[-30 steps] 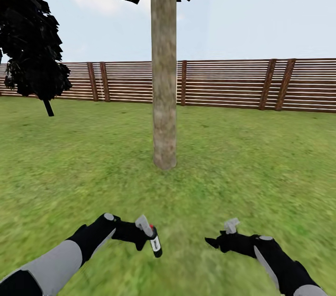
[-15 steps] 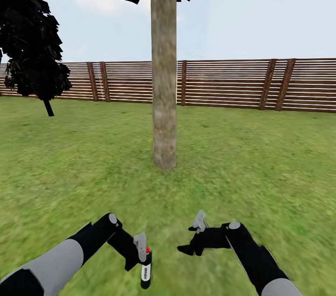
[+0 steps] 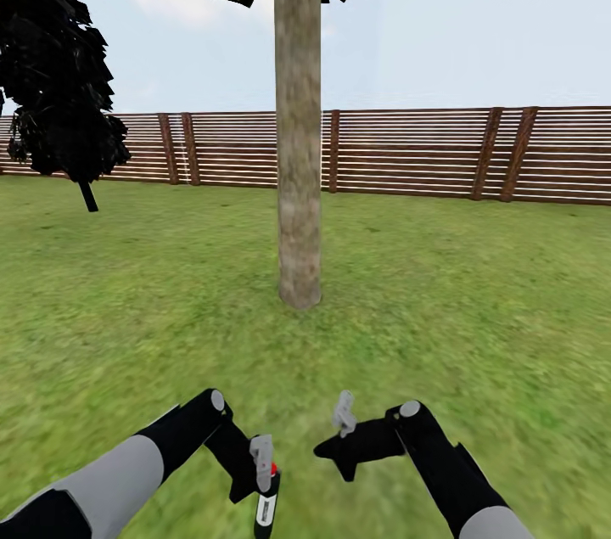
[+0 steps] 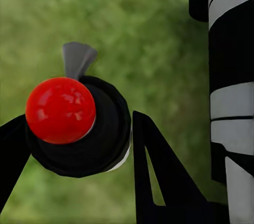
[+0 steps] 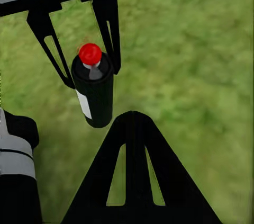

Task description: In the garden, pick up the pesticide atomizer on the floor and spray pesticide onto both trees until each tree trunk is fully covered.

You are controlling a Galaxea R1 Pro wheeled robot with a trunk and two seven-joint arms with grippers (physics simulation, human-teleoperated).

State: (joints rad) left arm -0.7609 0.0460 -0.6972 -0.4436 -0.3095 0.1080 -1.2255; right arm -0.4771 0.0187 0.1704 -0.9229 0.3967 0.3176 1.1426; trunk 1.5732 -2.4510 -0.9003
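Head view: left tool [image 3: 257, 480] clenched on the atomizer [image 3: 266, 508], low centre of frame, bottle hanging below the fingers over the grass [image 3: 475, 310]. Right tool [image 3: 338, 452] just beside it, fingers apparently closed on nothing. Trunk [image 3: 299, 140] stands mid-frame, well apart.

Risk: the bottle hangs nozzle-up, away from the trunk; spraying now would likely wet grass only. Re-aiming with a narrow side grip could let it slip.

Left wrist view: atomizer [image 4: 79, 126] sits between the black fingers, red cap toward camera. Right wrist view: atomizer [image 5: 94, 94] held just ahead of the right tool.
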